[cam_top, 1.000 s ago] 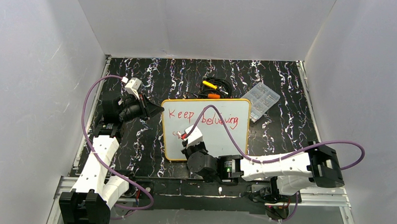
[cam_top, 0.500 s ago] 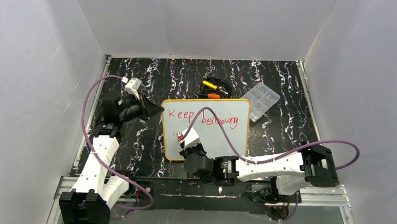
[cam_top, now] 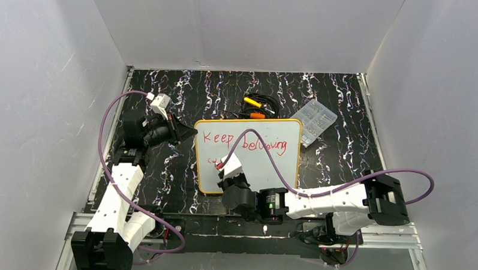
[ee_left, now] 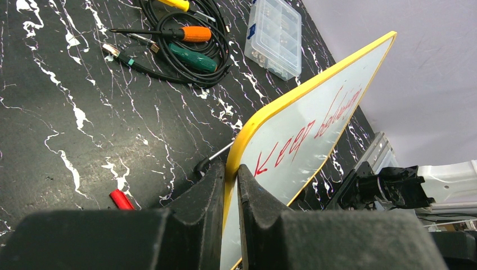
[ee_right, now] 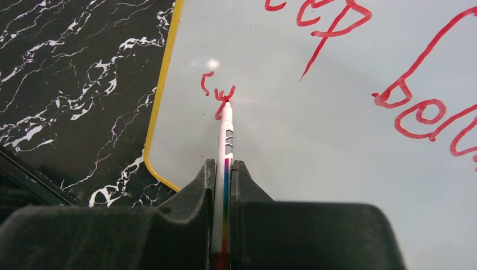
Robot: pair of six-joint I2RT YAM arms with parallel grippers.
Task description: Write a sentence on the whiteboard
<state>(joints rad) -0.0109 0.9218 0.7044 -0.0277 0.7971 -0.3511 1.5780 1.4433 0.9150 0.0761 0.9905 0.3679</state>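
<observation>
The whiteboard (cam_top: 265, 166) lies mid-table, its yellow rim raised at the left where my left gripper (cam_top: 188, 132) is shut on its upper left corner (ee_left: 230, 171). The red sentence (cam_top: 243, 142) reads "Keep believing" on the top line. Below it at the left are a few short red strokes (ee_right: 216, 93). My right gripper (ee_right: 224, 166) is shut on a white marker (ee_right: 225, 135) with a rainbow stripe. The marker's red tip touches the board (ee_right: 315, 146) at those strokes. In the top view the right wrist (cam_top: 230, 171) hides the lower left of the board.
A clear plastic box (cam_top: 314, 121) sits off the board's far right corner. Screwdrivers and a coiled black cable (cam_top: 255, 107) lie behind the board. A red cap (ee_left: 121, 199) and a hex key (ee_left: 216, 156) lie on the black marble table by the left gripper.
The right arm has lowered slightly, keeping the marker tip at the second line. The left gripper and board have not moved.
</observation>
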